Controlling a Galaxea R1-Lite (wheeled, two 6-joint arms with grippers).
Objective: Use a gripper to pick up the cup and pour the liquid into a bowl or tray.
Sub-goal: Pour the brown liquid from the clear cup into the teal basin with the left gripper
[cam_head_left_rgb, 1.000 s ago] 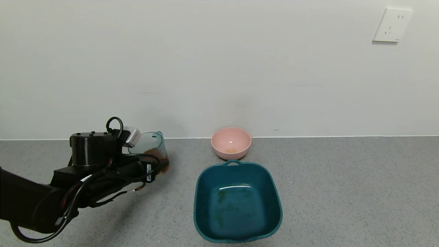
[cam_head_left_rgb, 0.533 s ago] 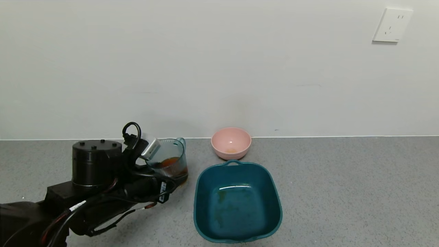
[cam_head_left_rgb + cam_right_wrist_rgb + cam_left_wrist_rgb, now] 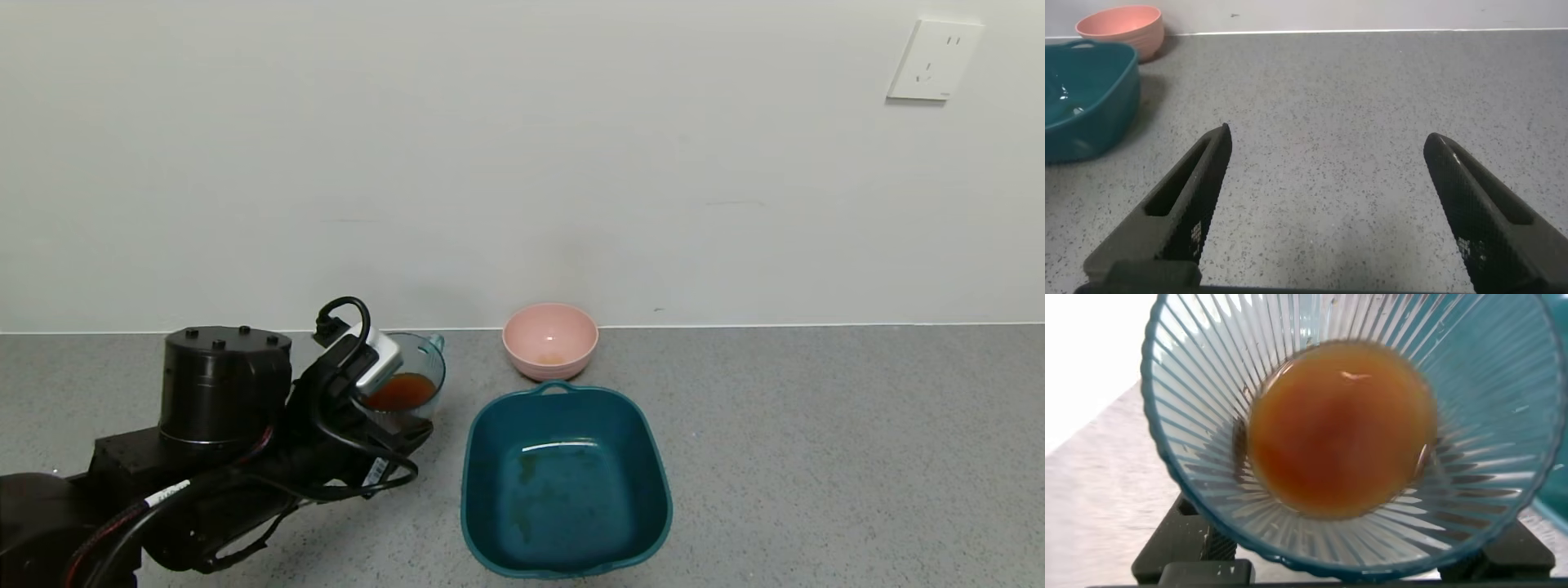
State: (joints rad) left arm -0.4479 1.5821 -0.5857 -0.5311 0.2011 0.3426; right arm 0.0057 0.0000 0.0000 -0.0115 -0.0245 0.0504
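My left gripper (image 3: 392,425) is shut on the ribbed pale blue cup (image 3: 412,384) and holds it just left of the dark teal basin (image 3: 490,457), above the counter. The cup holds brown-orange liquid (image 3: 400,392). In the left wrist view the cup (image 3: 1208,498) fills the picture, with the liquid (image 3: 1339,429) pooled in its bottom and my fingers (image 3: 1176,547) dark beneath its rim. The basin is wet inside with a thin film. My right gripper (image 3: 1327,139) is open and empty over bare counter, out of the head view.
A small pink bowl (image 3: 549,339) stands by the wall just behind the basin; both show at the edge of the right wrist view, basin (image 3: 1094,106) and bowl (image 3: 1123,28). The grey counter ends at a white wall with an outlet (image 3: 933,60).
My left arm has carried the cup rightward toward the basin, and the wrist has turned so the cup's mouth faces more toward the camera.
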